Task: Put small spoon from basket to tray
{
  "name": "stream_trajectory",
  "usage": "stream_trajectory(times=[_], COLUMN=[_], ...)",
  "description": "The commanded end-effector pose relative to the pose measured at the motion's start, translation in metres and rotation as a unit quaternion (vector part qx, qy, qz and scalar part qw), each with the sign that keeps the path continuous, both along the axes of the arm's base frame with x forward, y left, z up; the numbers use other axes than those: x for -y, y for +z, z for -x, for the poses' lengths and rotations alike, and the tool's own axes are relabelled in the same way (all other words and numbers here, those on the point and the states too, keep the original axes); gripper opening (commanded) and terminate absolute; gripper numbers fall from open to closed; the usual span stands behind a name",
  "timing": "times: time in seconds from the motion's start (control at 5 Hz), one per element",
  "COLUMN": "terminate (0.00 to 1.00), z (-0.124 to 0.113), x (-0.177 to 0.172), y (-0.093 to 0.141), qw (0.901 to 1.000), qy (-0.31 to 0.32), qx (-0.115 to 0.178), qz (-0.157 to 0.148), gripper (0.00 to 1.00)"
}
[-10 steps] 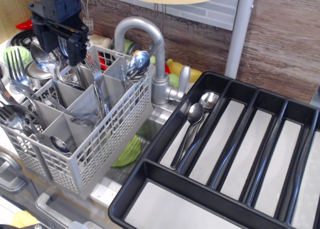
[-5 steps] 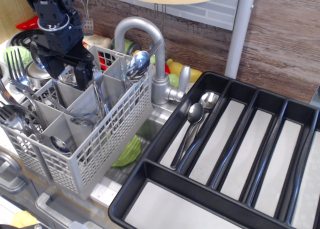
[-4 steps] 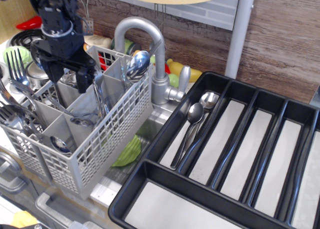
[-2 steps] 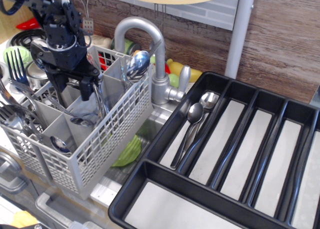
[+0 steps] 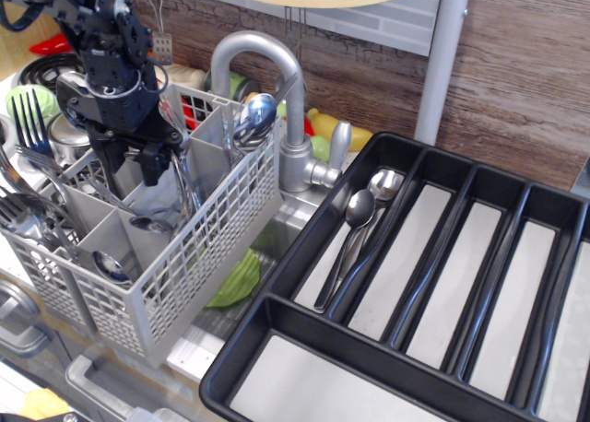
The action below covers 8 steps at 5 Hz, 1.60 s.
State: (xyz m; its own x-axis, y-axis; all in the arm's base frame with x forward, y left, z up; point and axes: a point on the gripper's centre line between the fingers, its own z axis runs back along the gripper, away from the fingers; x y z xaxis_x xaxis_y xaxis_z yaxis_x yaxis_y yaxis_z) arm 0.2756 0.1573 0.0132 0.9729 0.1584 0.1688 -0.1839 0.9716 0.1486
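Note:
The light grey basket (image 5: 198,256) stands at the left and holds several spoons and forks. My black gripper (image 5: 132,171) is open and reaches down into a back-middle compartment, its fingers (image 5: 158,161) apart between the cutlery handles. Slim silver handles (image 5: 187,178) stand just right of it. I cannot tell which piece is the small spoon; what lies between the fingers is hidden. The black tray (image 5: 304,339) with long grey-bottomed compartments fills the right. Two silver spoons (image 5: 354,215) lie in its leftmost long compartment.
A grey tap (image 5: 267,67) rises behind the basket over a sink. A large spoon (image 5: 255,115) sticks out of the basket's back right corner. Forks (image 5: 29,127) stand at the basket's left. A grey post (image 5: 442,53) stands behind the tray.
My gripper has come down from above the basket into a back-middle compartment, staying open. The cutlery and the tray have not moved.

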Motion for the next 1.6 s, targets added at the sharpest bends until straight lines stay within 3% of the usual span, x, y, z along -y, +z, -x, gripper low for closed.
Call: stream_trajectory(times=[0.0, 0.2, 0.4, 0.6, 0.8, 1.0, 1.2, 1.4], terminate=[0.0, 0.0, 0.0, 0.0, 0.0, 0.0, 0.0, 0.0], z=[-0.002, -0.001, -0.005, -0.013, -0.014, -0.021, -0.031, -0.041], x=[0.004, 0.015, 0.033, 0.059, 0.086, 0.11, 0.134, 0.149], y=[0.059, 0.102, 0.131, 0.149, 0.156, 0.157, 0.155, 0.144], qw=[0.9992, 0.9978, 0.9948, 0.9838, 0.9716, 0.961, 0.9537, 0.9545], qy=[0.014, 0.013, 0.038, 0.069, 0.1, 0.129, 0.145, 0.134], qx=[0.003, -0.024, -0.088, -0.165, -0.206, -0.224, -0.224, -0.211], qz=[-0.036, -0.06, -0.035, 0.01, 0.059, 0.098, 0.139, 0.163], gripper=[0.0, 0.0, 0.0, 0.0, 0.0, 0.0, 0.0, 0.0])
